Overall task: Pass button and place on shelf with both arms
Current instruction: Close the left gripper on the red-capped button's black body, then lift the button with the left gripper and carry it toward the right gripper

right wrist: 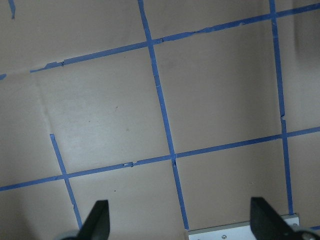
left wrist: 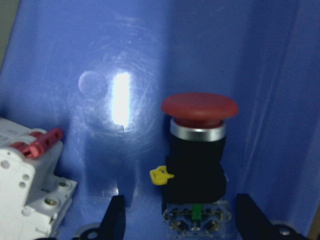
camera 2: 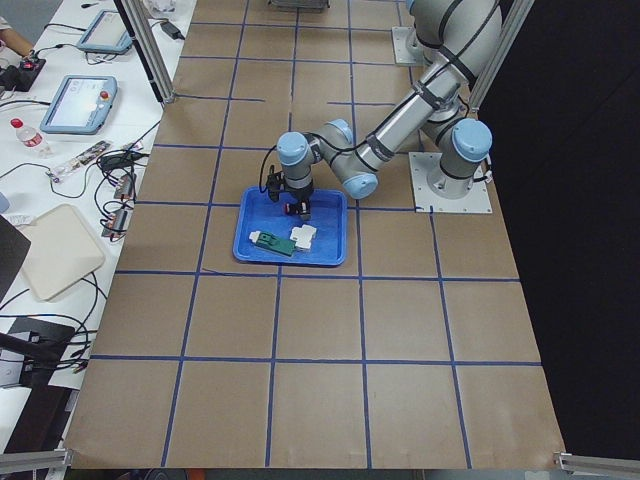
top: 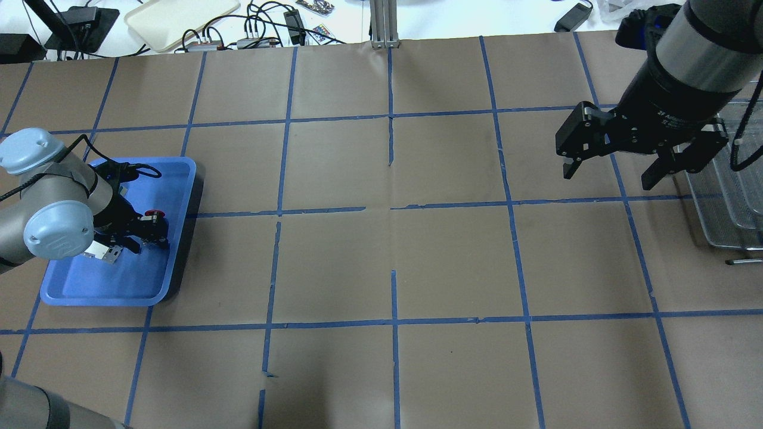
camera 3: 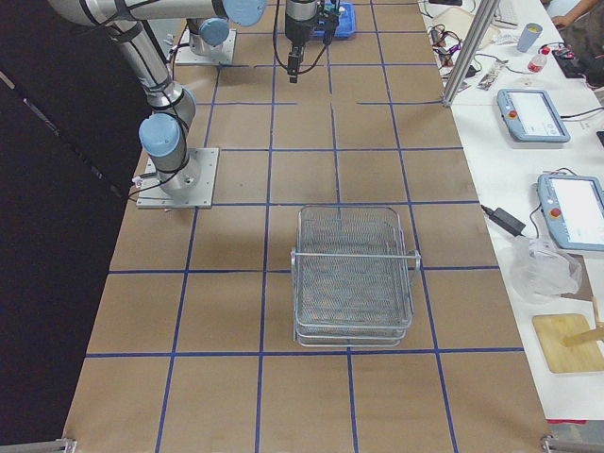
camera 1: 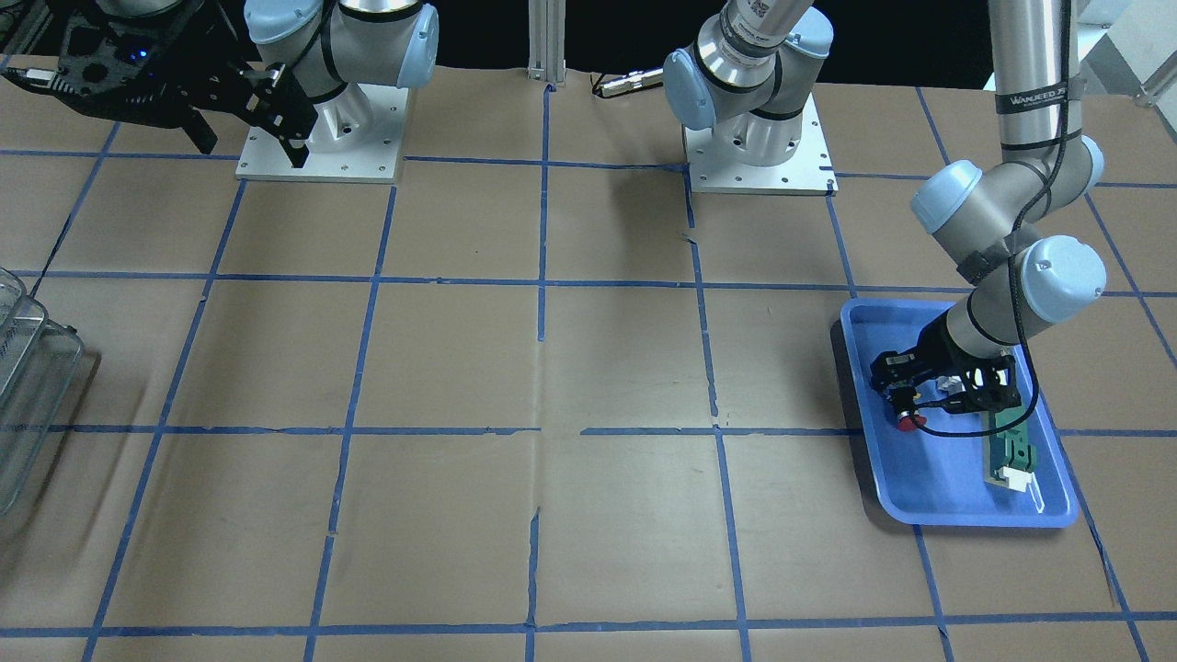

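Red-capped black push-button point(left wrist: 197, 155) sits in the blue plastic tray point(top: 107, 286); your left gripper point(left wrist: 180, 220) straddles it unclenched, right gripper point(top: 608, 177) gapes well outside the tray.

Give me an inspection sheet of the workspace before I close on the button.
Surface: table covered in brown paper with a blue tape grid.
Job's things: button in the blue tray; shelf on the table's right end.
Clutter: white-and-red block and green-and-white part share the tray.
Grippers: left gripper open, fingers either side of the button with gaps showing; right gripper open, holding nothing, above the table near the shelf.
Cables: black cable loops from the left wrist over the tray.
Surroundings: screens and loose wires on benches beyond the table.
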You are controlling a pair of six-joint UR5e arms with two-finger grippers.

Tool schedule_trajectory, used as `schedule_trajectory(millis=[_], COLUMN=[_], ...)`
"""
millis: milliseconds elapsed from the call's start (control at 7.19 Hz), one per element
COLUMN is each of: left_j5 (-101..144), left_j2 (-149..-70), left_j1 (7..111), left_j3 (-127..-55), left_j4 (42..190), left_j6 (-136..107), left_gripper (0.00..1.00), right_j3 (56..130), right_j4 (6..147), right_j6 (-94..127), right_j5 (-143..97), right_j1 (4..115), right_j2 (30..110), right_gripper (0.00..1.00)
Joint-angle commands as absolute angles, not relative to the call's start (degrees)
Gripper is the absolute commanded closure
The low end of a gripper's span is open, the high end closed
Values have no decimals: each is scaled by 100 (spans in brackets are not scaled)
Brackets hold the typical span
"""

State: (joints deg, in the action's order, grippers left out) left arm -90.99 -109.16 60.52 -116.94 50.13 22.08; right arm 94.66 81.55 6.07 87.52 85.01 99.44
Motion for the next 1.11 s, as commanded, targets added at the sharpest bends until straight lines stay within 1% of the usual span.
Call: schedule_trajectory(millis=[0, 139, 278, 417, 557, 696, 835, 974], left_j5=[-9088, -9088, -9088, -9088, -9088, -9097, -9123, -9106], left_j2=[-10890, -10820, -10750, -10679, -10531, -10364, -10301, -10249], left_j1=[6047, 6056, 6143, 6239, 6545, 6913, 7221, 7547], left_j3=[-11699, -11707, -11637, -11558, -11384, -11008, -10595, -10399], left_j4=[5010, 5027, 5106, 5185, 5447, 5867, 6332, 6676], left_j6=[2224, 2241, 2441, 2513, 2879, 3300, 4201, 4758], left_gripper=[79, 92, 96, 96, 97, 97, 97, 97], right_j3=[9466, 9466, 9466, 9466, 9466, 9457, 9457, 9440], right_j4=[8200, 8209, 8218, 8218, 8218, 8296, 8845, 8798], right_j6=[606, 606, 641, 685, 694, 703, 842, 1044], right_j5=[8745, 8736, 8710, 8710, 8710, 8710, 8693, 8649], right_j1=[8499, 8499, 8499, 8490, 8499, 8490, 8438, 8272], right_j2=[9932, 9923, 9923, 9923, 9914, 9914, 9844, 9722], right_gripper=[0, 0, 0, 0, 0, 0, 0, 0])
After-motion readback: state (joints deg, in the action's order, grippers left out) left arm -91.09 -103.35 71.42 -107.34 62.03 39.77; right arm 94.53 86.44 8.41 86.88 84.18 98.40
